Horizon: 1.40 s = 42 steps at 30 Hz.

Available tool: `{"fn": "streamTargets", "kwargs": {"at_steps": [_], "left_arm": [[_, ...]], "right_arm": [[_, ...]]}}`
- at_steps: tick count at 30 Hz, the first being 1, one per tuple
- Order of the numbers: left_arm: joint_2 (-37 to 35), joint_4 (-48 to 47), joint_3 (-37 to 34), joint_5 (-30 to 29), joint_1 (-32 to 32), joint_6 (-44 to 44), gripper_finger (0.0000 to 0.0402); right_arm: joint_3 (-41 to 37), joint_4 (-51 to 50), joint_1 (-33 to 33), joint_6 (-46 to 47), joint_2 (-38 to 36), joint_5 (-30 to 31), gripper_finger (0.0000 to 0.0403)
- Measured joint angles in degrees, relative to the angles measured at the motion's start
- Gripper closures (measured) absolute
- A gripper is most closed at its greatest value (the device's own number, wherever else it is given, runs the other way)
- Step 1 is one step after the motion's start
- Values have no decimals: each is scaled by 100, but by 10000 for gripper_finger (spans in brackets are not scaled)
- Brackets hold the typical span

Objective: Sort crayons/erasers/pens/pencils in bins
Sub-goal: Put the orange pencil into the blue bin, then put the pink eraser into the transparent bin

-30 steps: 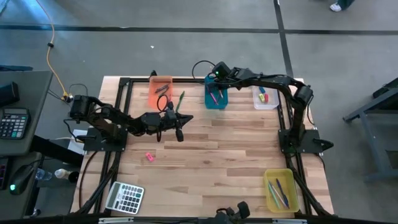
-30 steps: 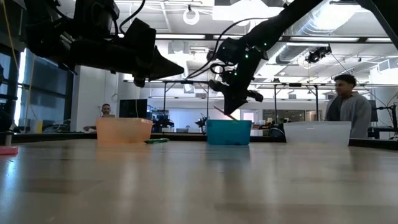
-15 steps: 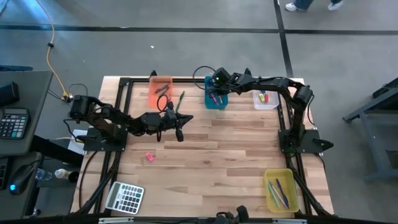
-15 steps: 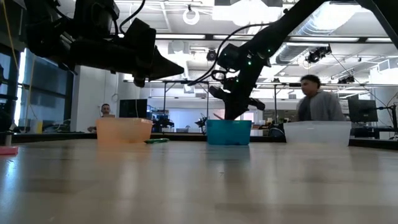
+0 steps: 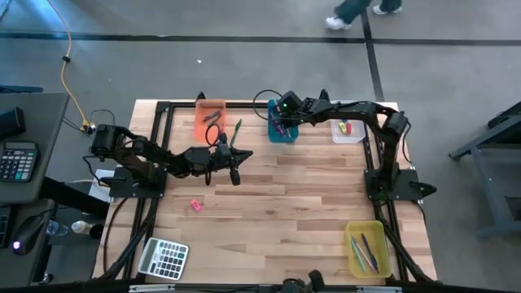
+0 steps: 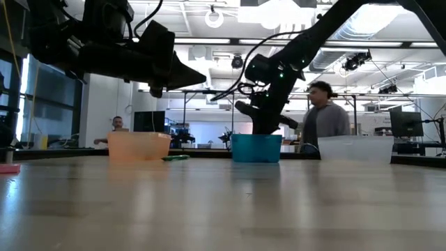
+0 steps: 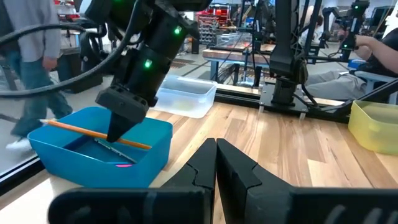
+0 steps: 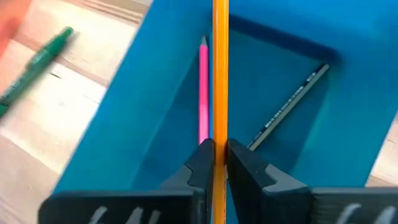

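The orange pencil (image 8: 220, 68) is being held between the two fingers of the right gripper (image 8: 216, 152), which are pinching its shaft with only the stick's thickness between them. In the left wrist view the pencil (image 7: 93, 132) is slanting across the teal bin's mouth, near rim height, one end reaching over the bin's rim. A pink pencil (image 8: 203, 93) and a thin dark stick (image 8: 289, 106) are lying on the bin's floor beneath it.

On the high view the teal bin (image 5: 271, 134) is sitting at the table's 12 o'clock edge. The right arm is reaching from its base at 3 o'clock across to the bin, elbow raised, wrist bent downward, with the right gripper (image 5: 281, 119) dipping into the bin.

A green pencil (image 5: 236, 130) is lying on the table at the bin's 9 o'clock, just beside the orange bin (image 5: 201, 130). The clear bin (image 5: 355, 136) is standing at the teal bin's 3 o'clock.

The left gripper (image 5: 237, 177) is hanging above the table centre, arm stretched out level, fingers closed together and carrying nothing.
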Motion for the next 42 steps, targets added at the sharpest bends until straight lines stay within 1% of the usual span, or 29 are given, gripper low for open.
{"fn": "streamTargets", "kwargs": {"at_steps": [8, 17, 20, 23, 26, 29, 31, 33, 35, 38, 39, 40, 42], "left_arm": [[2, 0, 0, -41, -2, 13, 401], [0, -2, 0, -44, 0, 15, 401], [0, -14, 0, -44, 0, 16, 401], [0, -26, 0, -66, 0, 16, 401], [0, -95, 2, -64, 0, 18, 401], [0, -216, 2, -61, 0, 16, 401], [0, -377, 2, -60, 0, 12, 401], [0, -550, 2, -59, 0, -41, 401], [0, -718, 2, -55, 0, -127, 401], [0, -977, 2, -44, -2, -191, 401], [0, -1037, 2, -42, -6, -205, 401], [0, -1077, 2, -43, -8, -229, 401], [0, -1132, 2, -39, -10, -235, 401]], "right_arm": [[0, 96, -17, -39, 212, -22, 367], [0, 347, -17, -175, 156, 12, 297], [0, 385, -7, -604, -98, -39, 290], [0, 389, 111, -1163, -545, 64, 306], [4, 403, 325, -1879, -933, 157, 344], [4, 427, 546, -2289, -1084, 170, 387], [-5, 484, 682, -2475, -1088, 299, 398], [-296, 1112, 803, -2609, -1097, 316, 393], [-858, 2100, 859, -2653, -1131, 20, 394], [-1851, 4069, 949, -2715, -1250, -586, 401], [-2176, 4648, 1000, -2765, -1342, -686, 401], [-2450, 5183, 1039, -2830, -1425, -730, 400], [-2976, 5892, 1109, -2929, -1626, -738, 402]]}}
